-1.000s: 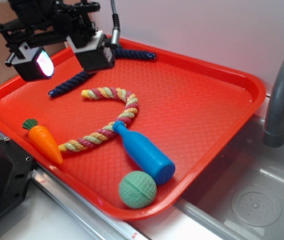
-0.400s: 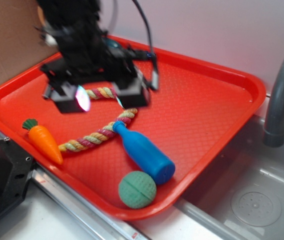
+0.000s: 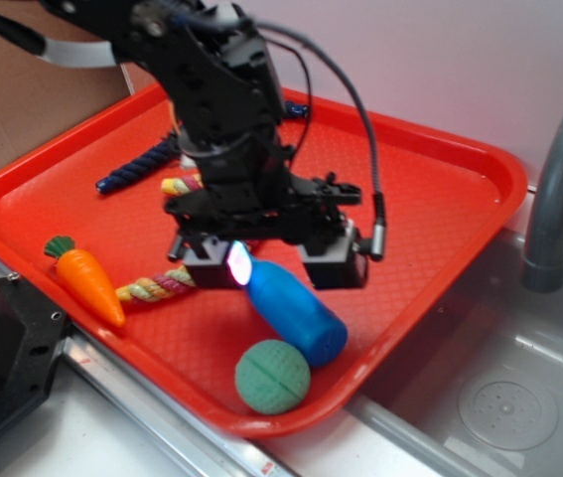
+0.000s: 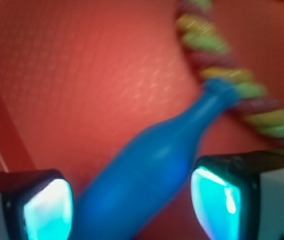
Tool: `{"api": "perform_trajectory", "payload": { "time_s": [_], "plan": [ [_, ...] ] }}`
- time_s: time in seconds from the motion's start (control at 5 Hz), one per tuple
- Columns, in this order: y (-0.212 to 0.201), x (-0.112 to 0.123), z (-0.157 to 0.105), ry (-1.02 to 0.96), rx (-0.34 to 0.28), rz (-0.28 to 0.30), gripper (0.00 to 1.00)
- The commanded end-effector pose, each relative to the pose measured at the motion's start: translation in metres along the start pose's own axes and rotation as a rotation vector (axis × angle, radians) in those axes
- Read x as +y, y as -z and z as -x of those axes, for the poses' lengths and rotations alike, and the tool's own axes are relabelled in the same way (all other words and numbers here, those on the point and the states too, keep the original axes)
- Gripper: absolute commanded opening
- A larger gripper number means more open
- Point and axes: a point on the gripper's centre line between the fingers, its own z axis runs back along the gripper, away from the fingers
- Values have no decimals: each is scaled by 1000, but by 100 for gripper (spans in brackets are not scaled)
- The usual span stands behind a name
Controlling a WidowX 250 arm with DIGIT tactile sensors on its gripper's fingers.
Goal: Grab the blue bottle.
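The arm reaches down, wrist bent. The gripper (image 3: pixel 273 266) hangs with jaws spread wide, fingers (image 4: pixel 46 206) glowing cyan.

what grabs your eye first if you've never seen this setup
The black gripper, open with glowing pads, hangs over the neck end of the blue bottle, which lies flat near the front of the bright red tray. A green ball sits just in front of the bottle, and an orange toy carrot lies at the tray's left edge.
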Motion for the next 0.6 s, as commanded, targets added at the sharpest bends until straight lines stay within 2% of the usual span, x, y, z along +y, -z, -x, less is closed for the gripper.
{"api": "perform_trajectory", "payload": {
  "time_s": [0.0, 0.2, 0.4],
  "plan": [
    [12, -11, 4, -9, 61, -41, 100],
    [16, 1, 7, -21, 78, -93, 72],
    [-2, 11, -8, 123, 90, -68, 0]
  ]
}}
